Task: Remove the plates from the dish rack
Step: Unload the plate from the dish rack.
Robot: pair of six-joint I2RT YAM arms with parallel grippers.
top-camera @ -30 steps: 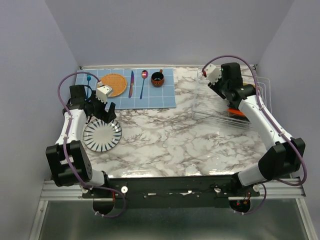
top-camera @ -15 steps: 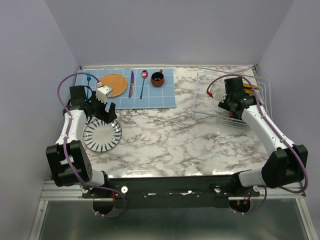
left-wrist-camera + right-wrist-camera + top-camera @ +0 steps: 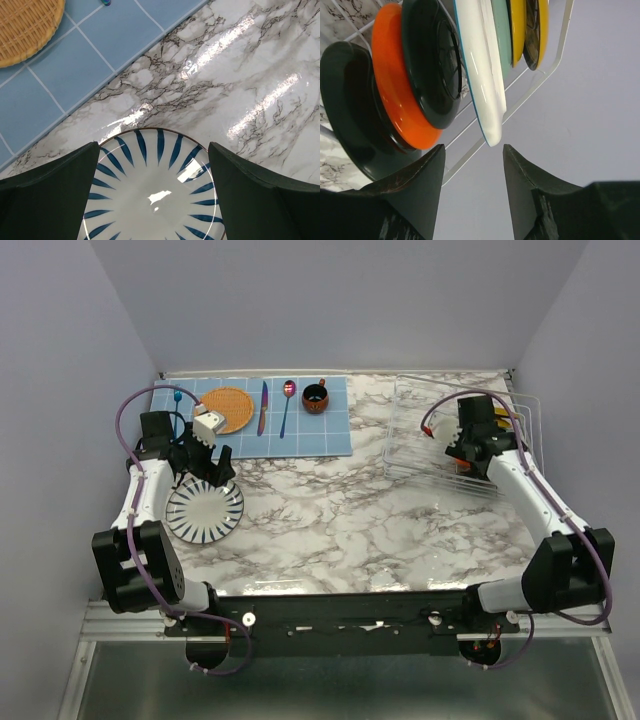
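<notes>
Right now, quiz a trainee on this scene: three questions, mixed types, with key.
1. True or false: the striped plate stands in the rack.
2. The white plate, seen from the right wrist, has its rim: A) clamped in the right gripper; B) just ahead of that gripper's open jaws; C) out of view.
3. Fill in: the left gripper hangs ___ over the striped plate.

Key: 1 false; 2 B; 3 open.
</notes>
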